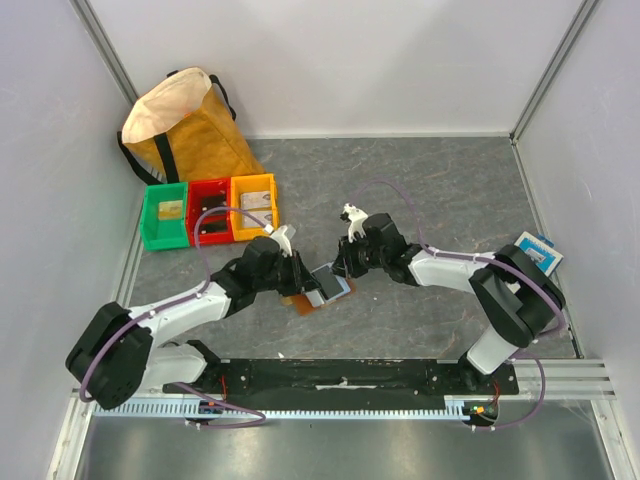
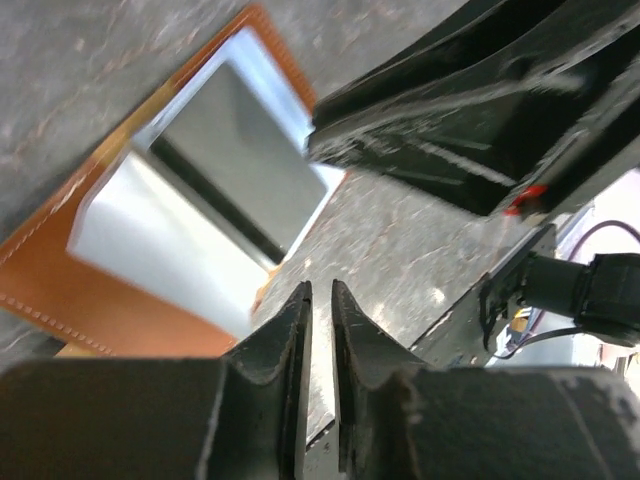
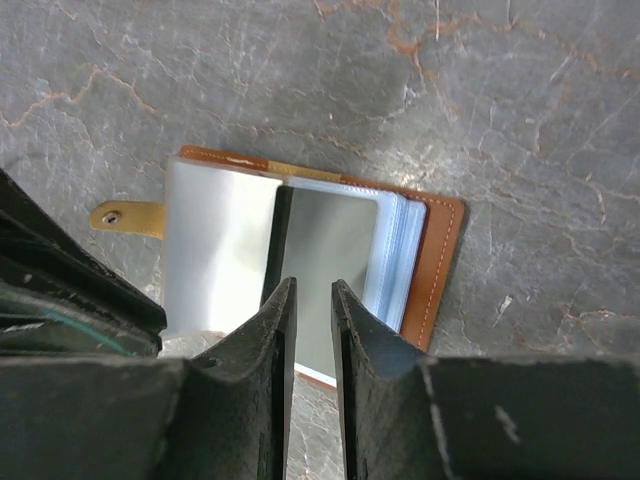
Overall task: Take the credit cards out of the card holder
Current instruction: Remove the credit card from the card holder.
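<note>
The card holder lies open on the grey table between my two grippers, brown leather outside, clear sleeves inside. A grey credit card shows in the open sleeve. In the left wrist view the card holder sits up left with the card in it. My left gripper stands beside its edge, over bare table, jaws nearly together with nothing between them. My right gripper hovers over the card in the card holder, its jaws a narrow slit apart and empty.
Green, red and orange bins stand at the back left, with a tan cloth bag behind them. A blue-and-white packet lies at the right wall. The right gripper's body looms close to my left fingers.
</note>
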You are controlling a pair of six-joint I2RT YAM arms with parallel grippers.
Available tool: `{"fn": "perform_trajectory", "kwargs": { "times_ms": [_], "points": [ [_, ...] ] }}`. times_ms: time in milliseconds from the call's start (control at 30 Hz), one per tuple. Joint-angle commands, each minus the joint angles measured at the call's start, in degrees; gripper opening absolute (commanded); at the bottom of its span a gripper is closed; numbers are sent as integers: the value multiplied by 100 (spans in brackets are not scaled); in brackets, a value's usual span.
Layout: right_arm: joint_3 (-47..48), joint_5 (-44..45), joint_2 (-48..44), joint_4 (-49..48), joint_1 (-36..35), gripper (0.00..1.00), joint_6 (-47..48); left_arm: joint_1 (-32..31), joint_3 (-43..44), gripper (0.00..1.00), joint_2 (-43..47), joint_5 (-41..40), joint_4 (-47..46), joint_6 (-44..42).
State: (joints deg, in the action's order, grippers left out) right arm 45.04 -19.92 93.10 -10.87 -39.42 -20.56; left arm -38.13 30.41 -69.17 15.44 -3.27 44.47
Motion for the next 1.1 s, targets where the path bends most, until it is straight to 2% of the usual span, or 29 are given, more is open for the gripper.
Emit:
{"fn": "perform_trajectory", "kwargs": {
  "times_ms": [0, 233, 667, 867, 1067],
  "points": [
    [-214, -381, 164, -486, 110, 27, -317, -28, -544, 16, -62, 82, -605, 422],
    [-469, -469, 191, -565, 171, 26, -423, 174, -1011, 6, 0, -94, -473, 300],
    [-812, -653, 288, -863, 207, 25, -625, 1158, -1091, 4, -27, -235, -34, -158],
    [-953, -706, 253, -1118, 224, 23, -721, 1106, -766, 17, 341, 90, 98, 44],
    [-1093, -610, 138, -1321, 215, 20, -731, 948, -396, 36, 992, 20, 283, 264]
  ]
}}
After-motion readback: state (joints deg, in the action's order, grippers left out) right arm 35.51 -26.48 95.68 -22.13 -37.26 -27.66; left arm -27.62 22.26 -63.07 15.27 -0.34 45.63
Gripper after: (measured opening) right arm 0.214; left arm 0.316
